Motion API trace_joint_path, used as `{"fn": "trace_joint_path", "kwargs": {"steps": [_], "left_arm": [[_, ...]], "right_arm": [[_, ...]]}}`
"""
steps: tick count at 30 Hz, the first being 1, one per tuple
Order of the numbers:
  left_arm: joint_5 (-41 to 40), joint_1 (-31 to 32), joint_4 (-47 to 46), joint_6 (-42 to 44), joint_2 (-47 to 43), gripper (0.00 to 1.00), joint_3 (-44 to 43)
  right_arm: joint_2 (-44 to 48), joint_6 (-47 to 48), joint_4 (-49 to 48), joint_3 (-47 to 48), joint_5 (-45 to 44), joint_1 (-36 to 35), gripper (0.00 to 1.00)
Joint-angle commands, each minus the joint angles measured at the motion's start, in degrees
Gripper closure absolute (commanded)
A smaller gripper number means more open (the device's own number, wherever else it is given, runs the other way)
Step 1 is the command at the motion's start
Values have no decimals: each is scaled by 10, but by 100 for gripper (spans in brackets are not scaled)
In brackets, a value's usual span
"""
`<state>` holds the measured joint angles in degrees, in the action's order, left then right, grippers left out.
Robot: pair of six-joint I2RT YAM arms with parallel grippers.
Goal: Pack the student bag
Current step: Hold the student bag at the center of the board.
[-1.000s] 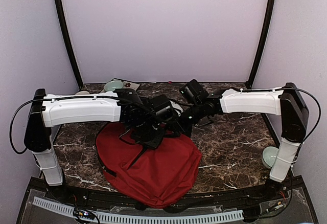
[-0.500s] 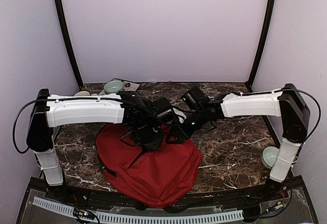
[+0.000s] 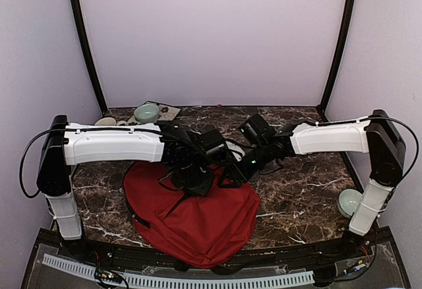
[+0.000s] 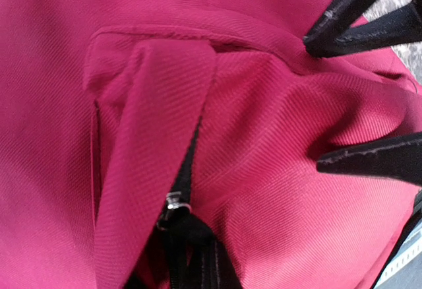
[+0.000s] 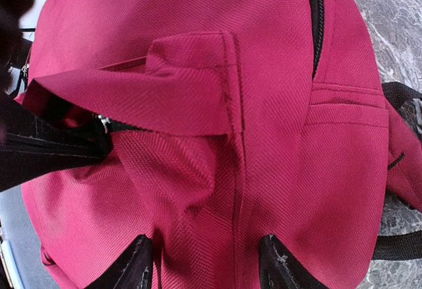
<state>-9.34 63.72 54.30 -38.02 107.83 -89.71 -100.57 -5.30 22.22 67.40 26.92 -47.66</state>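
Our left gripper [image 5: 92, 140] pinches the student bag [image 3: 198, 220] at its zipper [image 4: 173, 204]; the right gripper [image 5: 208, 259] stands open. Cloth looks limp, light; we'd grip seams.

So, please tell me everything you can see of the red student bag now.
The student bag is dark-red woven fabric with black zips and straps, lying on the marble table. A silver zip pull shows under a raised fabric flap. The left hand is shut on it at that zip; the open right hand presses its fabric.
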Motion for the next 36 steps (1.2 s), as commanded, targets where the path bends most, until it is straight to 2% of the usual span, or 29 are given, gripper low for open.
{"fn": "trace_joint_path", "kwargs": {"steps": [1,8,16,31,34,36], "left_arm": [[-23,3,35,-19,-12,100,10],[21,1,8,-3,-61,100,12],[70,-18,19,-9,-75,100,-5],[102,-35,18,1,-86,100,-9],[101,-36,19,4,-87,100,-12],[96,-35,24,5,-86,100,-13]], "right_arm": [[28,-8,-24,-5,-4,4,45],[27,-4,-42,18,25,4,44],[1,-8,-40,53,24,3,44],[-31,-39,-90,71,72,-2,42],[-42,-44,-99,74,71,-5,47],[-52,-45,-96,81,81,-5,54]]}}
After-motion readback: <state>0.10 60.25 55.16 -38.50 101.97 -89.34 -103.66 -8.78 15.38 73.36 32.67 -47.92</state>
